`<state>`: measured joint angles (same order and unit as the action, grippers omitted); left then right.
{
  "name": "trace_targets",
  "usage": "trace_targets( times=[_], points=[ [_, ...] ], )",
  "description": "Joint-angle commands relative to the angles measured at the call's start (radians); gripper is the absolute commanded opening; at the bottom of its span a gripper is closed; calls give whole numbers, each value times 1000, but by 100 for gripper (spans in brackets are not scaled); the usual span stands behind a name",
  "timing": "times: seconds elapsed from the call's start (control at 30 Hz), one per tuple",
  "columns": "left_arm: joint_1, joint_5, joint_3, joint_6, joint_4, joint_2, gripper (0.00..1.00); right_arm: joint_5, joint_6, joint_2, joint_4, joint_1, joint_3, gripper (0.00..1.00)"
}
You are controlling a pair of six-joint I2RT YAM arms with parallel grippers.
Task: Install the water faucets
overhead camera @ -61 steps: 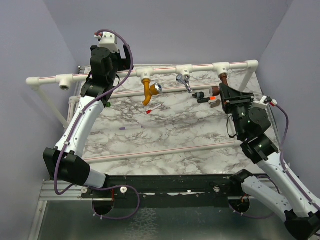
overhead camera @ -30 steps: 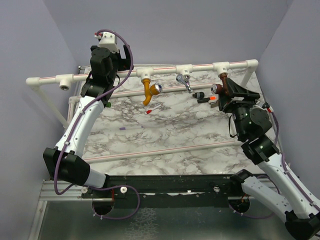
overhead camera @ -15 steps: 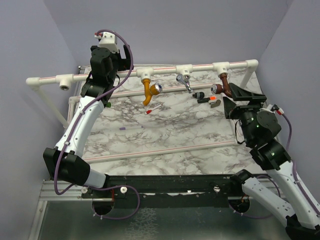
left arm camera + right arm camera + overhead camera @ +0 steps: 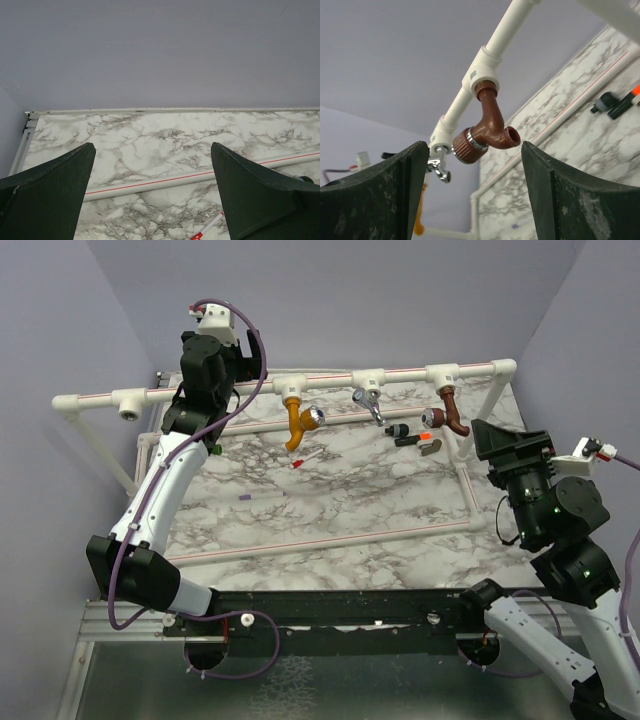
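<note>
Three water faucets hang from the tee sockets of the raised white pipe (image 4: 325,380) that runs across the far side of the worktop (image 4: 330,525). From left to right they are the mustard-orange faucet (image 4: 296,424) with its chrome knob, the silver-grey faucet (image 4: 368,405), and the dark brown faucet (image 4: 452,416). The dark brown faucet (image 4: 487,127) is seated in its socket, neck upward. Its spout mouth faces right in the right wrist view, and a chrome ring sits behind its brown knob. A fourth, dark green faucet cannot be made out.

The right claw (image 4: 472,146) is released. Its two dark fingers stand wide apart and hold nothing. The brown faucet appears in the gap between them but lies farther off, with no contact. In the top view this claw sits to the right of the brown faucet and nearer the arm bases, clear of the pipe.

The left claw (image 4: 152,147) is likewise released, fingers spread and empty. It faces the marble surface and a lower white rail (image 4: 165,181) marked with a red stripe. The left arm (image 4: 170,470) reaches up to the pipe, left of the mustard-orange faucet.

On the worktop below the pipe lie small black-and-orange pieces (image 4: 410,435), a red-tipped white marker (image 4: 305,458) and a purple pen (image 4: 262,496).
</note>
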<state>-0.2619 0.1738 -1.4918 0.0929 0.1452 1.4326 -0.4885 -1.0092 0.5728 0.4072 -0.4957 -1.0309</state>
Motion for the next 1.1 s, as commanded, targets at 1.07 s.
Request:
trace_targets(
  times=[1.07],
  points=[
    [-2,-31,29,0,113,35,99,494,2061,-9,-154,-12,154,81]
  ],
)
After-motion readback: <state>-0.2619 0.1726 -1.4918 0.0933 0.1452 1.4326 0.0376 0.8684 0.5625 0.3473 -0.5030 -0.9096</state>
